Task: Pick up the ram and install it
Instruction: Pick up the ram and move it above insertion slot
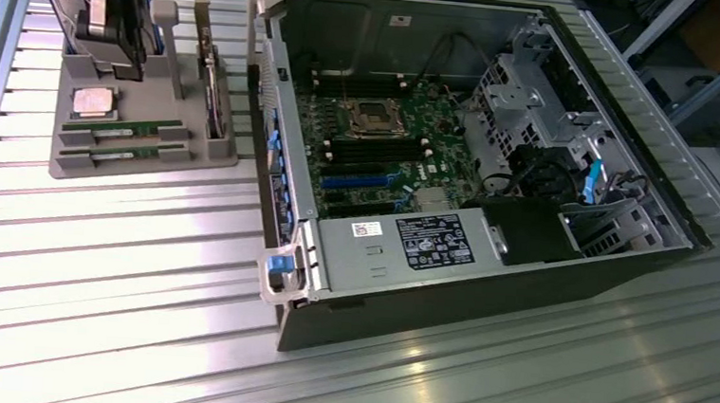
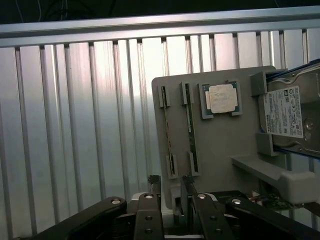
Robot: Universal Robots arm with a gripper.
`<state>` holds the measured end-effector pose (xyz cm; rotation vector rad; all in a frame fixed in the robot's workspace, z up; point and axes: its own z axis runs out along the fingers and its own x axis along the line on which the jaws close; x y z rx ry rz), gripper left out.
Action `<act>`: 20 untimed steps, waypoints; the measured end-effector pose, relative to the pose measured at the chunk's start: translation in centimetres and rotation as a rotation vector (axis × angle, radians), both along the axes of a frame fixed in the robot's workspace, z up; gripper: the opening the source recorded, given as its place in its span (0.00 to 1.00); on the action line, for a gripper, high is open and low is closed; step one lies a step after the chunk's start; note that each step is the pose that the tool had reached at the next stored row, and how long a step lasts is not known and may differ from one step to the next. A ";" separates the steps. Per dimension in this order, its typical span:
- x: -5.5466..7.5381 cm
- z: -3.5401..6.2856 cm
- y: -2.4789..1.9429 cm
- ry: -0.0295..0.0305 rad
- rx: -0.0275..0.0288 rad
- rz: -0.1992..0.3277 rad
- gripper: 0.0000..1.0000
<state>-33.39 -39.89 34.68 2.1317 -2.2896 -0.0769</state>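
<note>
Two ram sticks [image 1: 121, 131] [image 1: 120, 155] lie in slots at the near end of a grey holder [image 1: 193, 147], at the exterior view's left. In the wrist view both show edge-on as thin green strips [image 2: 168, 132] [image 2: 190, 125]. My gripper [image 1: 123, 59] hangs over the far end of the holder, above and apart from the sticks. It appears in the wrist view [image 2: 170, 180] open, with nothing between its fingertips [image 2: 153, 180]. The open computer case [image 1: 289, 173] holds the motherboard with its black memory slots [image 1: 370, 150].
On the holder a square silver processor [image 1: 94, 102] [image 2: 221, 98] sits beside the sticks. A green expansion card [image 1: 213, 77] stands upright, and a hard drive [image 2: 291, 114] rests at the far end. The case walls, drive cage [image 1: 520, 89] and power supply [image 1: 395, 247] surround the motherboard.
</note>
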 end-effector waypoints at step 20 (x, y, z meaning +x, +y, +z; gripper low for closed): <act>0.0 -0.70 0.00 0.0000 0.0000 0.000 0.30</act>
